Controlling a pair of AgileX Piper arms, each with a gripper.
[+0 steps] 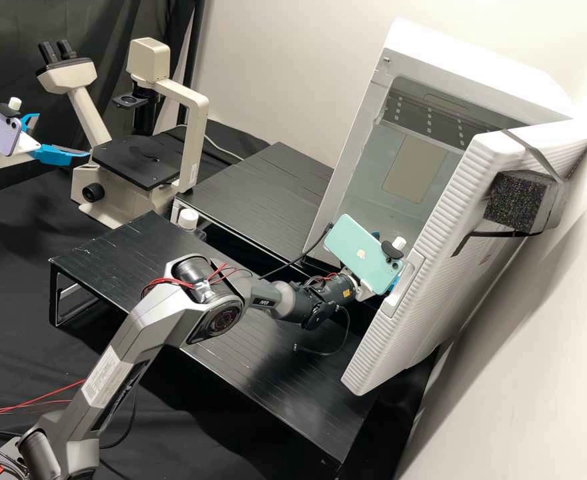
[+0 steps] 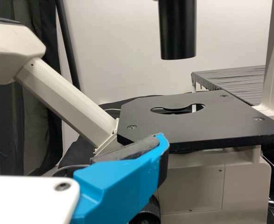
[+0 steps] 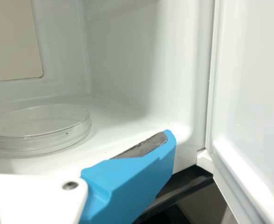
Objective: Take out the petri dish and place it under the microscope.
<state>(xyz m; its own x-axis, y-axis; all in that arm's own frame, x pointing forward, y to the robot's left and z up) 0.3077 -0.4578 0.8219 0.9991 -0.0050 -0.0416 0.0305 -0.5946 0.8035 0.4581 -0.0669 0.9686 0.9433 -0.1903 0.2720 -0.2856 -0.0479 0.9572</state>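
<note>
Your right gripper (image 1: 394, 284), spread and empty, is nearer: the clear, round, flat petri dish (image 3: 48, 126) lies inside the white box-shaped cabinet (image 1: 473, 63), off its blue finger's (image 3: 134, 179) inner face (a forward reach, I'd judge).

Backed by a plain pale wall (image 1: 267, 67), hung at one side with a dark curtain (image 1: 13, 40) beside a black pole (image 1: 194, 40), spread with creased black cloth (image 1: 13, 267), furnished with two low black tables (image 1: 253, 193), softly shadowed.
</note>
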